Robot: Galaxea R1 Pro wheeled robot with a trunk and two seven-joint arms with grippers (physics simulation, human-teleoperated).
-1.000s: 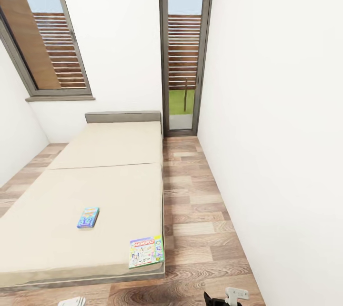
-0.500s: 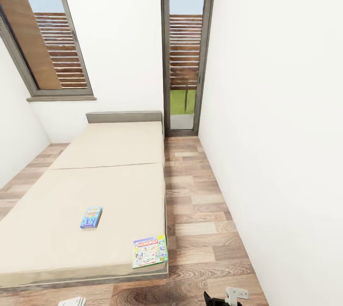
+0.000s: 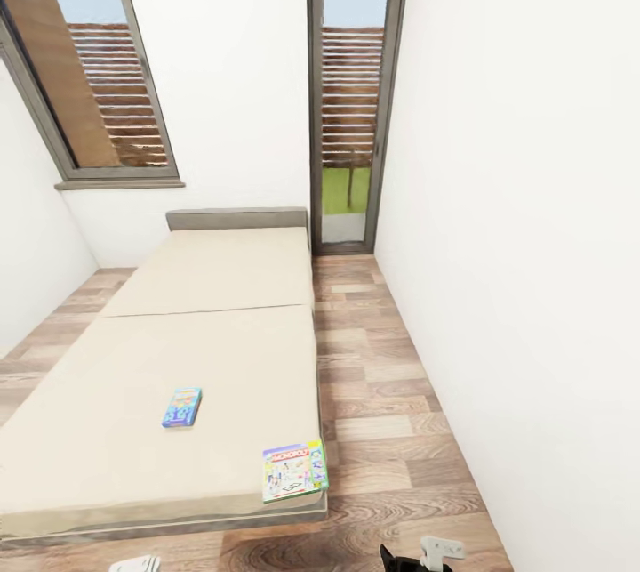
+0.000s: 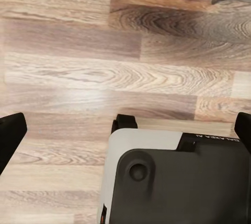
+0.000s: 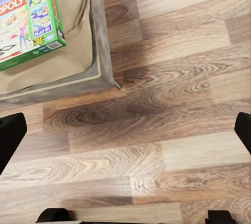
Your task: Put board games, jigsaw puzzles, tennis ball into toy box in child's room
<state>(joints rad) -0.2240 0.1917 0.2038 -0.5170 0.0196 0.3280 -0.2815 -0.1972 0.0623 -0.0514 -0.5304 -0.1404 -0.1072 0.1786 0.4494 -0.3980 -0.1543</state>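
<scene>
Along the right side of the bed (image 3: 178, 332) a strip of wood-plank floor (image 3: 373, 376) is left open between the mattress edge and the white wall (image 3: 516, 243), running to the tall dark-framed window (image 3: 351, 92). Two board games are seen on the near half of the mattress: the small blue board game (image 3: 181, 406) lies well inside the edges, while the larger green-edged board game (image 3: 294, 470) is set at the near right corner, its side just at the mattress edge. That corner and the green-edged box are also caught in the right wrist view (image 5: 29, 23), with bare planks beyond the frame. The right gripper (image 5: 125, 130) is held with its fingers wide apart over the floor. The left gripper (image 4: 125, 130) is likewise spread apart above bare planks, nothing between its fingertips.
</scene>
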